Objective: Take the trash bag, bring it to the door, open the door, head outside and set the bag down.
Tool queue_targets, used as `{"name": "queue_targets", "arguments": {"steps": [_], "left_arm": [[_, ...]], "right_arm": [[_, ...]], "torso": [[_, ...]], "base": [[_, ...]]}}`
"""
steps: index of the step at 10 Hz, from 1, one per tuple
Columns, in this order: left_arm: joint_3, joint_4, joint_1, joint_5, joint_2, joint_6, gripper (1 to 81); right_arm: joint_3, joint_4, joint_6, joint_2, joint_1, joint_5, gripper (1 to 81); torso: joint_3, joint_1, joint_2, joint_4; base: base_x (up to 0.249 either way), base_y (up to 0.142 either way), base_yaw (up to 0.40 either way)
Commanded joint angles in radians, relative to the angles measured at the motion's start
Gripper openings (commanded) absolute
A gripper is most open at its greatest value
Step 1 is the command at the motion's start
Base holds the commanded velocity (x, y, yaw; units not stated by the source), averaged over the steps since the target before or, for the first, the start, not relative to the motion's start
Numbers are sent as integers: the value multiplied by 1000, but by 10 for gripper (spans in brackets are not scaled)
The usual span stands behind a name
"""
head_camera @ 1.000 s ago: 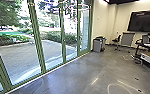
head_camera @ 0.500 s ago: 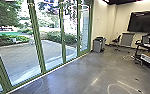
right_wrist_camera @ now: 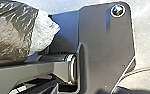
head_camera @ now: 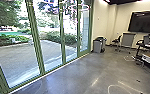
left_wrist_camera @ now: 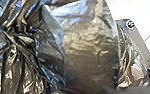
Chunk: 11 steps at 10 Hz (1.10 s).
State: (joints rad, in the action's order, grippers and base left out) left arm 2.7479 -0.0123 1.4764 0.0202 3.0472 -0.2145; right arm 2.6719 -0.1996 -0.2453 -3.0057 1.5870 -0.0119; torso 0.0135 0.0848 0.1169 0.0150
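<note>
The trash bag (left_wrist_camera: 88,47), dark and shiny, looms large in the left wrist view, its plastic gathered into a crumpled knot. In the right wrist view the same bag (right_wrist_camera: 11,32) appears over the robot's base, with a paler translucent part at its end. How either gripper stands against the bag cannot be told. In the head view, tall glass door panels (head_camera: 37,40) with green frames run along the left, looking onto a paved yard (head_camera: 16,58).
A grey bin (head_camera: 98,45) stands by the wall beyond the glass. Farther right are a chair (head_camera: 116,41), a grey panel (head_camera: 128,40), a dark wall screen (head_camera: 144,22) and a cart (head_camera: 147,53) with equipment. Pale loops of cable (head_camera: 119,87) lie on the floor.
The head view has shifted slightly, with the nearest door frames now a little farther left and the cart slightly larger at the right edge.
</note>
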Motion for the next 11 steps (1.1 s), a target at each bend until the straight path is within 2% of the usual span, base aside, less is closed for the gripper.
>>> {"name": "queue_targets", "arguments": {"steps": [1,6,11], "left_arm": [[0,-6,-57,50,-1,-9,10],[0,-8,-57,50,-1,-9,10],[0,-8,-57,50,-1,-9,10]], "right_arm": [[0,-3,0,-3,-46,-52,811],[0,-3,0,-3,-49,-53,811],[0,-3,0,-5,-51,-53,811]], "torso": [[0,0,0,0],[0,0,0,0],[0,0,0,0]], "base": [[132,0,0],[133,0,0],[136,-67,0]]}}
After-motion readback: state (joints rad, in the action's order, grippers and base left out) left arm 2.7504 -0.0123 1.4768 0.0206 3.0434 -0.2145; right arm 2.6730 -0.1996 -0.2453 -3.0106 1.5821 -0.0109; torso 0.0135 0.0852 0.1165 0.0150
